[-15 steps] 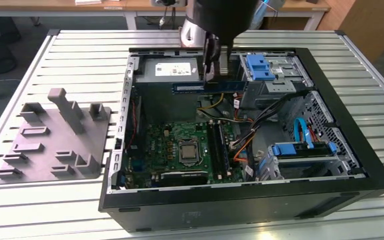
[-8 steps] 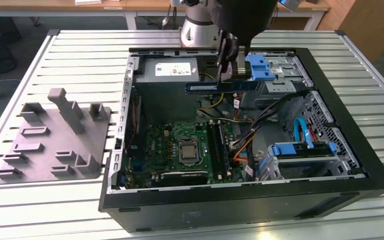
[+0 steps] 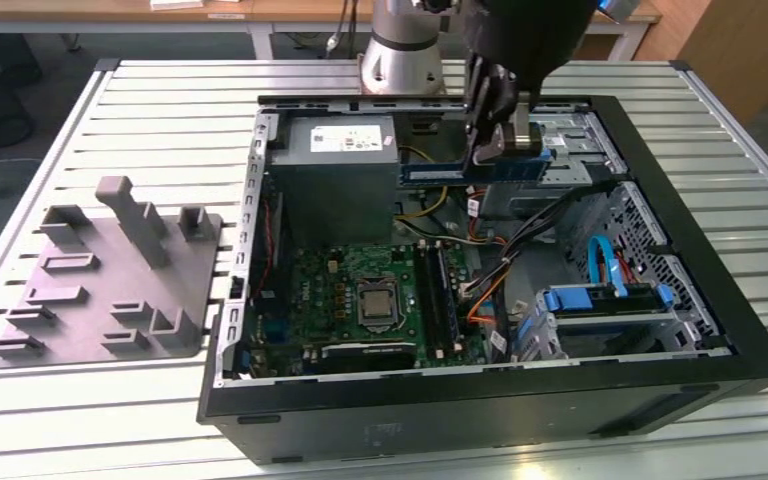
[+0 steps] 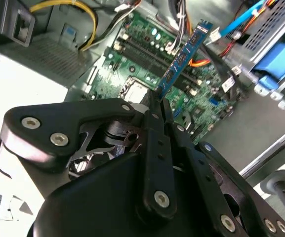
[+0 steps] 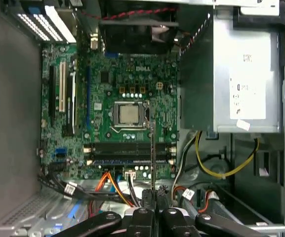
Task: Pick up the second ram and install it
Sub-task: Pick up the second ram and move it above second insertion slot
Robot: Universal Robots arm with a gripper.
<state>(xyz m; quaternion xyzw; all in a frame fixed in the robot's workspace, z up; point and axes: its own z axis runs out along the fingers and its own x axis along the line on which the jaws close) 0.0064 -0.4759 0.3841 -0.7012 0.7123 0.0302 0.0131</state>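
The tool [image 3: 498, 148] is clamped on the ram [image 3: 471, 171], holding it level above the open case [image 3: 704, 330], over the motherboard [image 5: 107, 64] and clear of its slots [image 5: 127, 148].

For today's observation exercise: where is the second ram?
The gripper holds the second ram above the open case, off the motherboard, toward the exterior view's right of the power supply.

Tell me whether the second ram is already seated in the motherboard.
No, the gripper holds the second ram in the air above the motherboard.
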